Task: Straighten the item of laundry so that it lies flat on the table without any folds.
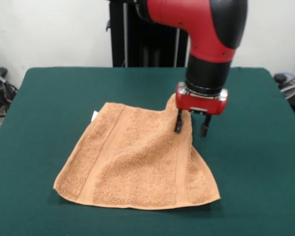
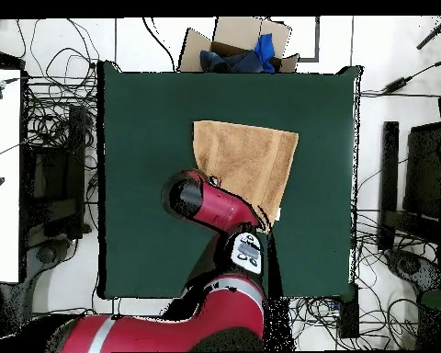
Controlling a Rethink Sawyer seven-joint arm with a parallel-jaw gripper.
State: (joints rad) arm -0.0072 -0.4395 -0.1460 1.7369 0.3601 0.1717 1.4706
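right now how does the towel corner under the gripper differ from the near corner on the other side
The far corner of the tan terry-cloth towel is lifted off the dark green felt table and bunched at the red and black gripper; the near corner across from it lies flat and spread. A finger touches the far corner; nothing touches the near one. Both share the same tan terry weave.
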